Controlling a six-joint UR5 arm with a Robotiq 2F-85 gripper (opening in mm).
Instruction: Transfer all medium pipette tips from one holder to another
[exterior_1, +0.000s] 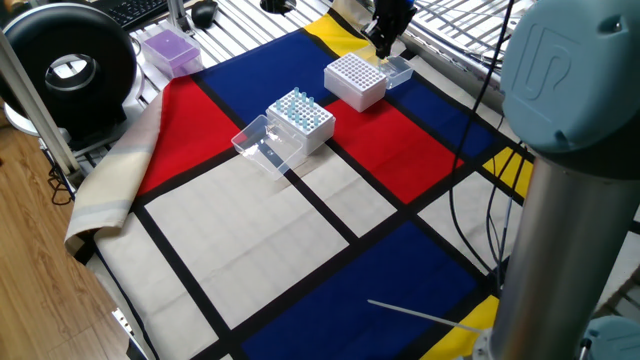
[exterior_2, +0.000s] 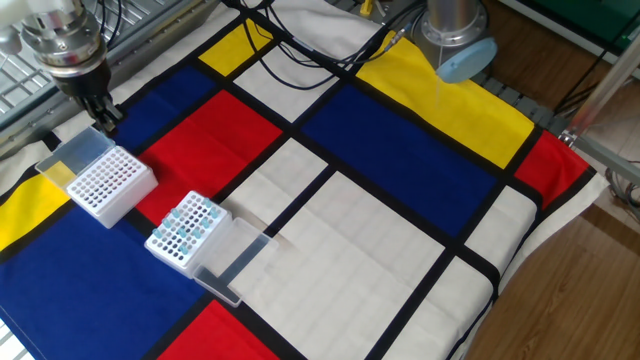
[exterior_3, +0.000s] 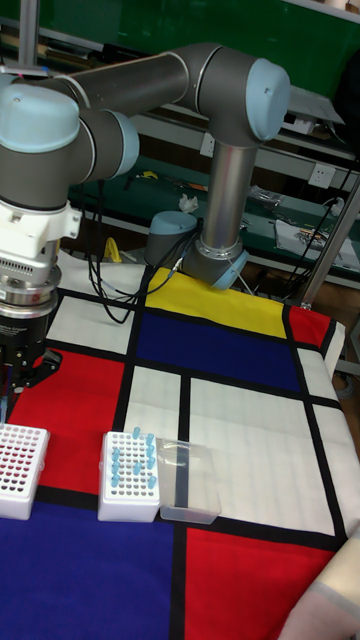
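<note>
the black two-finger gripper (exterior_2: 105, 118) hung over the empty white holed rack (exterior_2: 108, 184), its grip unreadable. pale blue translucent pipette tips (exterior_1: 299, 104) stood in the neighbouring white rack (exterior_1: 304, 123), clear lid (exterior_3: 190, 479) alongside; possibly one tip held.

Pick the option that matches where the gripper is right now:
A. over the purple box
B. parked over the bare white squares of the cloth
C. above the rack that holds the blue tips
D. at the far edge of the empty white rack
D. The gripper hangs at the far edge of the empty white rack, by its clear lid, away from the rack with the medium pipette tips.
</note>
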